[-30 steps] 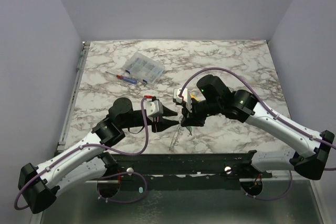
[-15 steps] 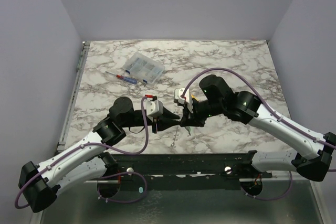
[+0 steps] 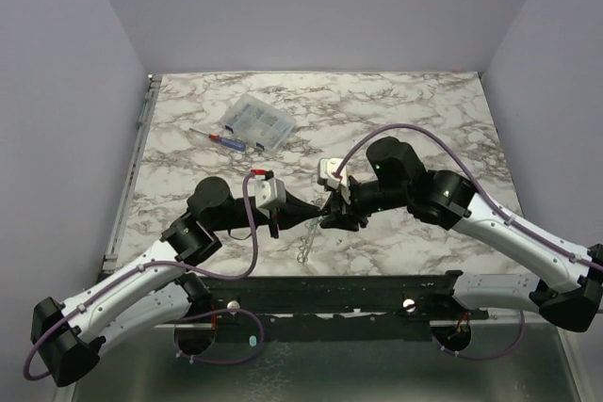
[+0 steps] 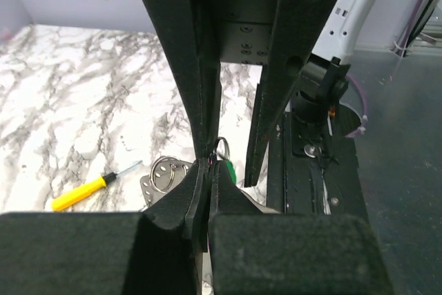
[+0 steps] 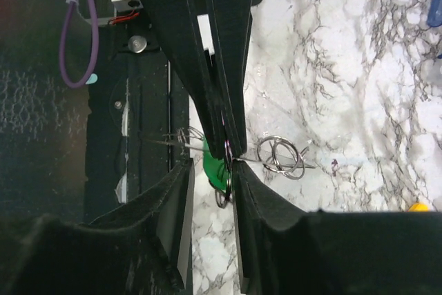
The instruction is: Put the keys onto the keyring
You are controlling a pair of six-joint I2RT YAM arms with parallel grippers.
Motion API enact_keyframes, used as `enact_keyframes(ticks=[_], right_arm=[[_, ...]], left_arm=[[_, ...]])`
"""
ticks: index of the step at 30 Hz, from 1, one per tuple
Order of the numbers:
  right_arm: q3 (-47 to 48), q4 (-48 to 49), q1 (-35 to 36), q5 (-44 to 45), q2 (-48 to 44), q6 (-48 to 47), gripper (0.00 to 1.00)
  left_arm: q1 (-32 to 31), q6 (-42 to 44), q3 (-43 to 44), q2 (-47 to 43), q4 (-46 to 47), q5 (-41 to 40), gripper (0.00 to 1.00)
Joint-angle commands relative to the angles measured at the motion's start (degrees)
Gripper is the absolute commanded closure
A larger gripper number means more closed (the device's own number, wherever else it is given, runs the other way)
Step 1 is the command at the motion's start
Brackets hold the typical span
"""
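My left gripper (image 3: 318, 215) (image 4: 209, 165) meets my right gripper (image 3: 333, 221) well above the table's front middle. The left fingers are pressed shut on the keyring (image 5: 227, 168), a thin grey ring seen edge-on at their tips. A green-headed key (image 5: 211, 166) (image 4: 227, 170) hangs right beside that ring. My right gripper (image 5: 213, 174) is open, one finger on each side of the key and ring, and its right pad touches the ring. Loose steel rings (image 5: 282, 157) (image 4: 168, 171) and a thin wire dangle from the bunch towards the table (image 3: 304, 249).
A clear compartment box (image 3: 256, 120) and a red-and-blue screwdriver (image 3: 226, 139) lie at the back left. A short yellow stick with a black tip (image 4: 81, 192) lies on the marble behind the grippers. The black front rail (image 3: 330, 291) runs well below the dangling rings.
My left gripper has closed on the ring. My right gripper has opened from shut. Both tips have risen slightly, and the dangling rings have swung left.
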Motion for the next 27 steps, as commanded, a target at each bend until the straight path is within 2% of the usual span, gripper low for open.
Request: enact_keyframes(ticks=[1, 5, 14, 22, 27], right_arm=[[-5.1, 8.3, 0.7, 0.0, -5.4, 1.2, 0.62], [-11.9, 18.1, 0.7, 0.9, -12.1, 2.9, 0.50], [-16.5, 27.9, 0.6, 0.6, -14.9, 5.2, 0.49], [-17.4, 32.4, 0.6, 3.7, -15.0, 5.8, 0.52], [-17.5, 31.2, 0.6, 3.3, -14.2, 5.5, 0.64]], left_arm=[[0.1, -0.6, -0.6, -3.3, 4.5, -4.4, 1.00], [0.2, -0.9, -1.0, -4.8, 5.3, -4.7, 1.00], [0.5, -1.1, -1.2, -5.7, 5.6, -4.5, 1.00], [0.5, -1.1, -1.3, -6.2, 5.6, -4.6, 1.00], [0.6, -1.0, -1.4, -6.3, 5.6, -4.7, 1.00]])
